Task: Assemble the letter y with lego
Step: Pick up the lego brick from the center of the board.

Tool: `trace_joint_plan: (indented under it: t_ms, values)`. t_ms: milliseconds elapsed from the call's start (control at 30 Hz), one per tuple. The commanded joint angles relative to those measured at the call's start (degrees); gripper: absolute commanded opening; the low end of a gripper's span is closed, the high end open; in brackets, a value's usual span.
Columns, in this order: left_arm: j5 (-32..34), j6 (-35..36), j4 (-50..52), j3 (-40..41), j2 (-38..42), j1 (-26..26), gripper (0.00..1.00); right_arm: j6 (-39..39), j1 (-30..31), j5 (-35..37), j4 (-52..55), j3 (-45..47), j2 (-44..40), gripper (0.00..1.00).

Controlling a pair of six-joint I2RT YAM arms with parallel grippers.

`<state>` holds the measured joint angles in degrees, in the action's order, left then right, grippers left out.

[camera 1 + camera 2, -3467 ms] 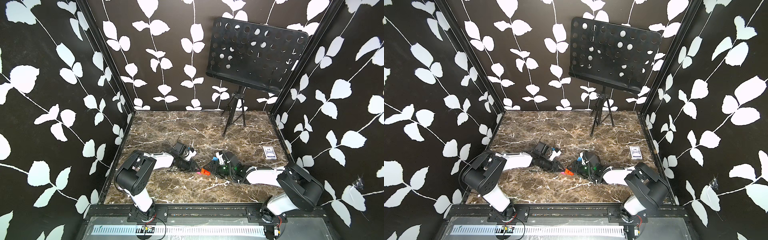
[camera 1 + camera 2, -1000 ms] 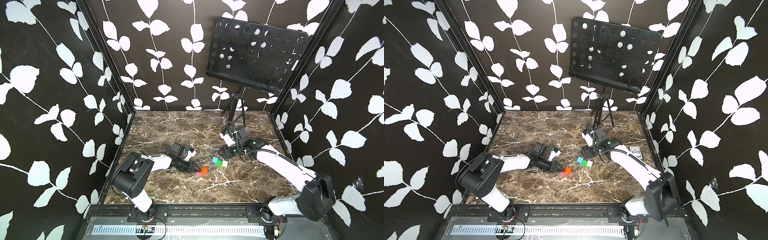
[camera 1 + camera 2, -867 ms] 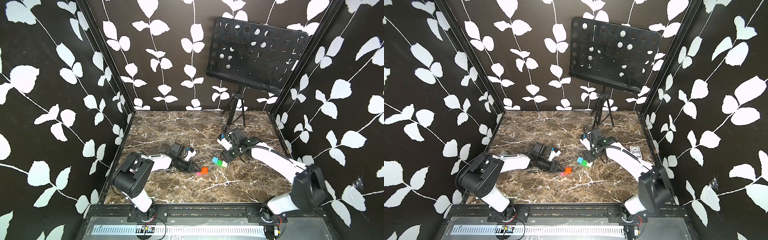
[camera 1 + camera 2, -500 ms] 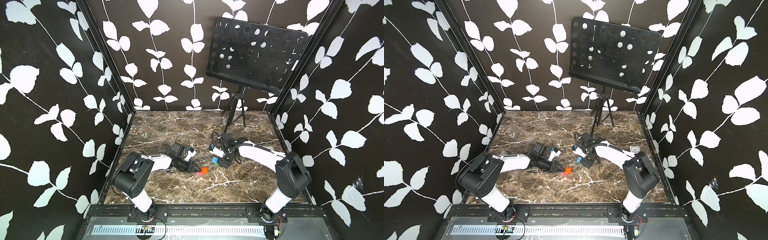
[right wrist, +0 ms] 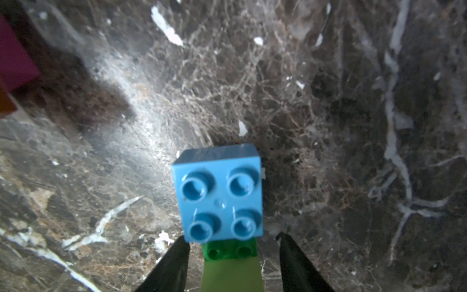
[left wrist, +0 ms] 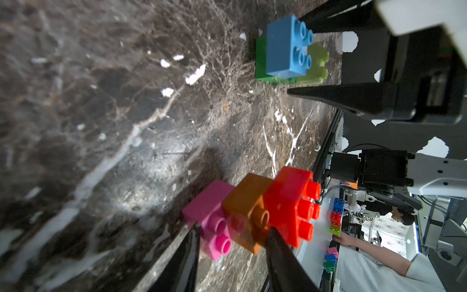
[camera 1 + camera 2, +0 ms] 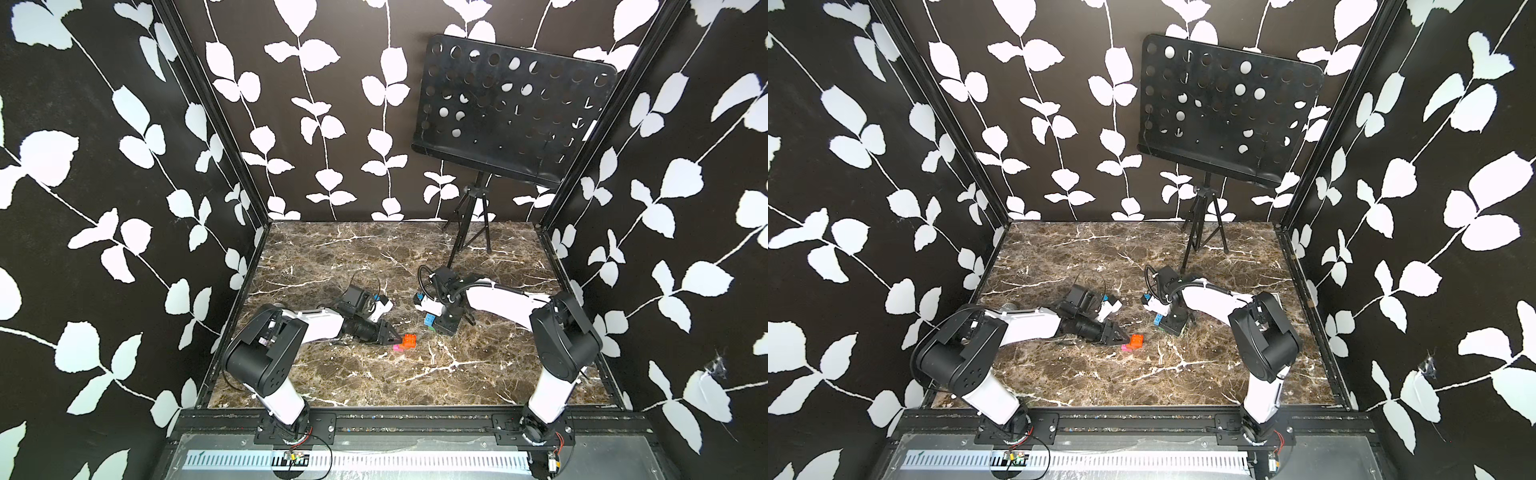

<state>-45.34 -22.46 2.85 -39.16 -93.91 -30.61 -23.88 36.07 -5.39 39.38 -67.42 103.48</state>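
Right wrist view: the right gripper [image 5: 232,242] stands open astride one long green plastic brick [image 5: 228,250] carrying one square blue studded brick [image 5: 218,197] and one lime brick [image 6: 317,63]. In a top view it has come forward from beside the black music stand [image 7: 469,232]. The left gripper [image 6: 231,235] stays clamped on the stem nearby on the marble tabletop [image 7: 374,257]: one red square brick, one orange brick and one pink brick [image 6: 207,207].
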Motion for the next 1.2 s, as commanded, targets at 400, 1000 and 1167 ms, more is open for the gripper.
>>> trace_joint_plan:
  t_ms: [400, 1000, 1167]
  values:
    - [8.52, 0.88, 3.48, 1.19, -1.28, -0.24, 0.43, -1.06, 0.05, -2.1, -0.82, -2.21, 3.4, 0.38]
    - [7.38, 1.67, 2.28, 1.93, -2.46, -0.24, 0.43, -8.15, 8.31, -2.42, 6.81, -7.0, -7.81, 0.32]
    - [6.41, 0.68, -2.36, 4.29, -2.49, -0.23, 0.43, -8.39, 11.14, -3.42, 8.86, -11.48, -6.2, 0.31]
